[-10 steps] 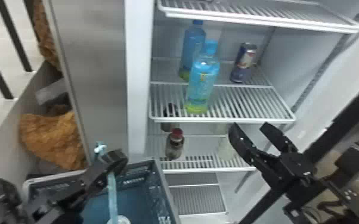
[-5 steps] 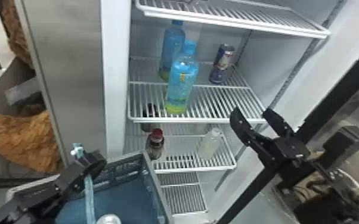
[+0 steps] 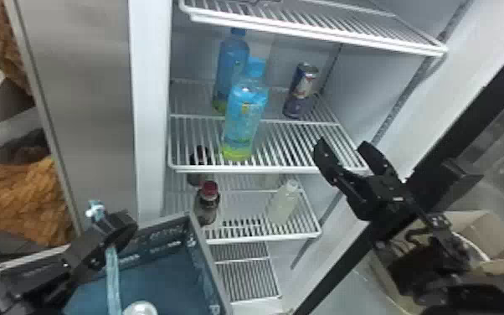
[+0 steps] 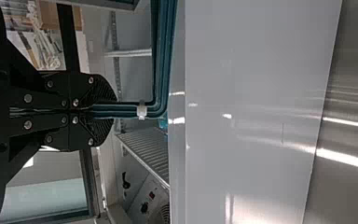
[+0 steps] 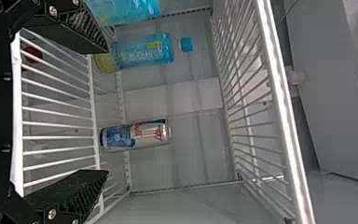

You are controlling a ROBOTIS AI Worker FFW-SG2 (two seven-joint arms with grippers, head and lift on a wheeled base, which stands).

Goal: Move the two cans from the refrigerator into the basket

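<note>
Head view: at one o'clock, one can [image 3: 301, 90], upright on a wire shelf [image 3: 255, 169]. At three o'clock, right pincer [image 3: 341, 146], spread. At eight, left pincer [image 3: 109, 234], pinching the handle [image 3: 113, 268] of the basket [image 3: 210, 259]; inside, toward seven, a round silver can top [image 3: 140, 309].

Right wrist view: can's printed side, between the spread tips. Left wrist view: pressed tips, white clip [image 4: 141, 111] on handle.

Hindrances: at the can's eight o'clock, front bottle [image 3: 243, 121], blue; second bottle [image 3: 231, 69] behind; upper shelf [image 3: 314, 35] overhead.

Below: red-capped bottle [image 3: 208, 205], seven o'clock; pale bottle [image 3: 284, 205], five.

Right fingers [image 3: 325, 161] raised to shelf [image 3: 280, 169], nearer the can [image 3: 301, 90]
</note>
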